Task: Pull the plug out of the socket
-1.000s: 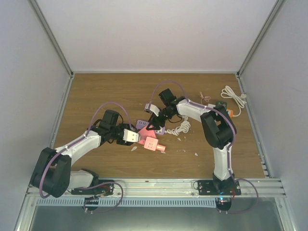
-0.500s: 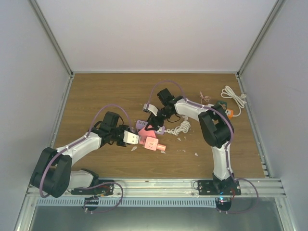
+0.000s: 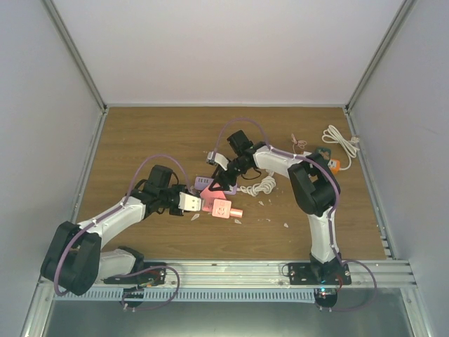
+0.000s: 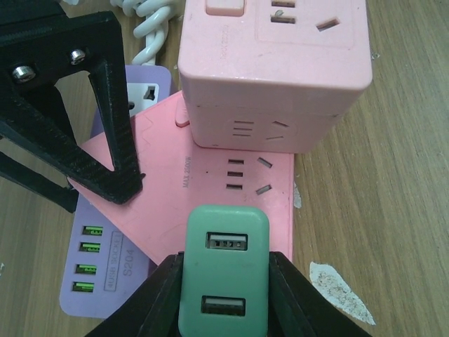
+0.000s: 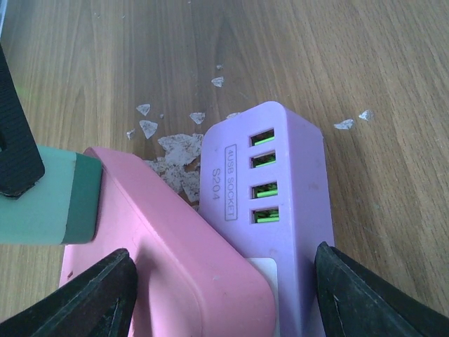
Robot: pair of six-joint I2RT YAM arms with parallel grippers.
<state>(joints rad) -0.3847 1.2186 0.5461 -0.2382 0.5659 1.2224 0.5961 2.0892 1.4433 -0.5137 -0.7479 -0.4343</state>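
Green USB charger plug [image 4: 224,270] sits clamped in the left gripper's [image 4: 224,295] closed jaws, at the bottom centre of the left wrist frame. It stands against the near end of the flat pink socket block [image 4: 210,182]. Its prongs are hidden, so how far it is seated cannot be told. A pink cube socket [image 4: 273,70] covers the block's far end, and the block partly hides a purple USB strip [image 4: 112,263]. The right gripper [image 5: 224,281] straddles block and strip with jaws spread wide, its fingertips in view near the frame's bottom edge. Compared with 1 second ago, the left gripper sits slightly lower in the top view.
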